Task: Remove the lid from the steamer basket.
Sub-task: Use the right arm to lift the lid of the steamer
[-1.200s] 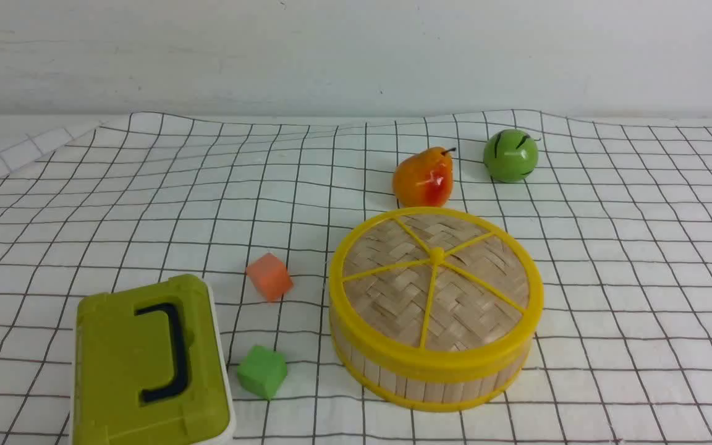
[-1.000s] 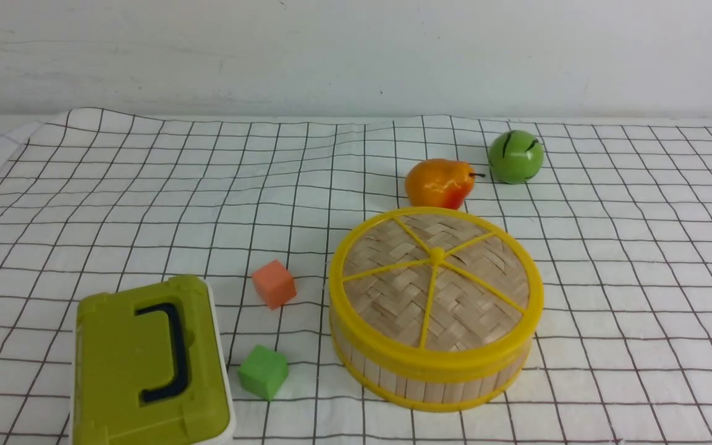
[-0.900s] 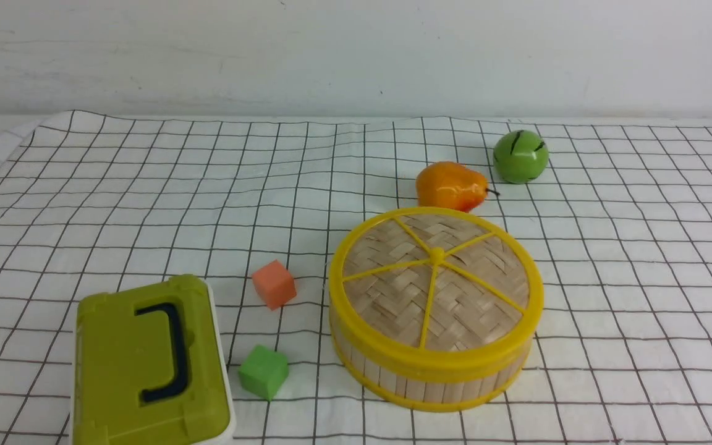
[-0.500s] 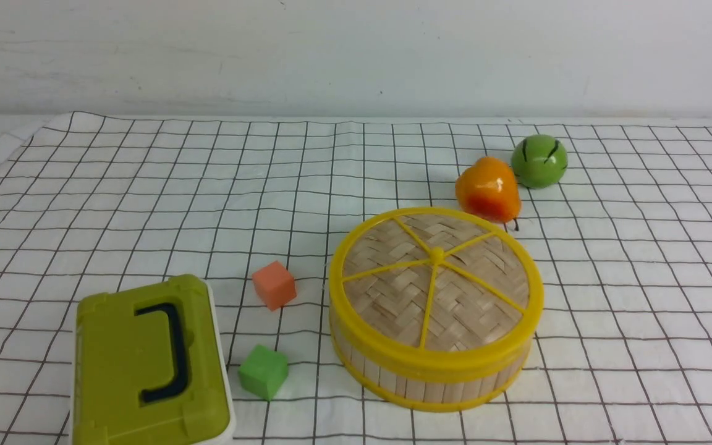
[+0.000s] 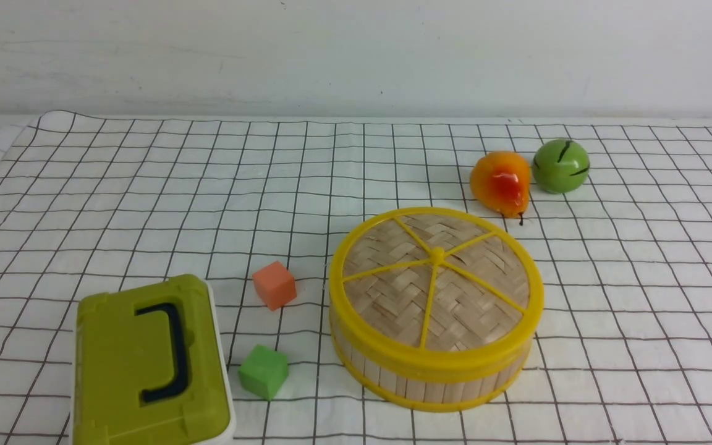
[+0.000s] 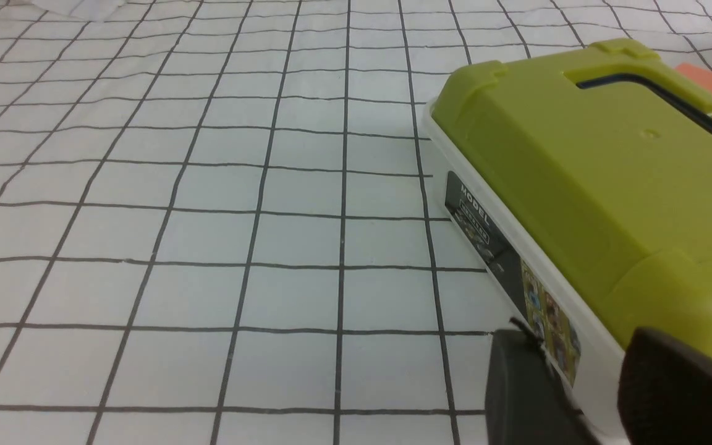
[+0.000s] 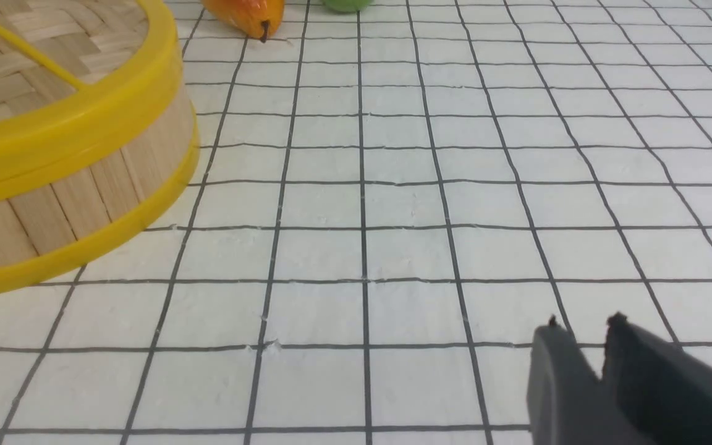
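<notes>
The pear [image 5: 500, 182] rolled right; wrist views alone show left fingers [image 6: 520, 389] parted, right fingers [image 7: 563, 383] nearly closed, empty.

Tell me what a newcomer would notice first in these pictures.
The big round steamer basket near the middle of the checked cloth stands out first, its yellow-rimmed woven lid seated on top. Next is the olive-green box at the near left, with an orange cube and a green cube between the two. Behind the basket, to the right, lie an orange pear and a round green fruit.
</notes>
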Motion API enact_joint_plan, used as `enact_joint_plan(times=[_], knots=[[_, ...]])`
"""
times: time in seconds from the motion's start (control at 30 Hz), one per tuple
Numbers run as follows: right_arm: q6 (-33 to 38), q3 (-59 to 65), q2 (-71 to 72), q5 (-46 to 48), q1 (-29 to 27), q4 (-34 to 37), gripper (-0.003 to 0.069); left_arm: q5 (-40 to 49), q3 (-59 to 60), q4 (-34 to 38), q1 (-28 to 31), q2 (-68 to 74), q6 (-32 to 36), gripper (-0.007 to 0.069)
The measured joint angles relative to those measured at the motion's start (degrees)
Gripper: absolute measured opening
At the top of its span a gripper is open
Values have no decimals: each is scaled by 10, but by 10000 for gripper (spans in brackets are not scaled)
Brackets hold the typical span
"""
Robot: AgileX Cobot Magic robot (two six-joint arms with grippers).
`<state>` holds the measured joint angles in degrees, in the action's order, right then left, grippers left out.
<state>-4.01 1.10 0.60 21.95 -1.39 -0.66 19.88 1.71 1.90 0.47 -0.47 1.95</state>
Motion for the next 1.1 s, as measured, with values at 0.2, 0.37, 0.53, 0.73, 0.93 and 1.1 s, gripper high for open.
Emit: enact_joint_plan(times=[0.2,0.37,0.53,0.73,0.93,1.1], knots=[[0,0,0,0,0,-7,125,0,0,0,0,0,0,239],[0,0,0,0,0,-8,128,0,0,0,0,0,0,239],[0,0,0,0,0,-7,135,0,0,0,0,0,0,239],[-34,0,0,0,0,82,144,0,0,0,0,0,0,239],[-154,3,0,5,0,312,148,0,0,0,0,0,0,239],[-190,5,0,-4,0,432,150,0,0,0,0,0,0,239]])
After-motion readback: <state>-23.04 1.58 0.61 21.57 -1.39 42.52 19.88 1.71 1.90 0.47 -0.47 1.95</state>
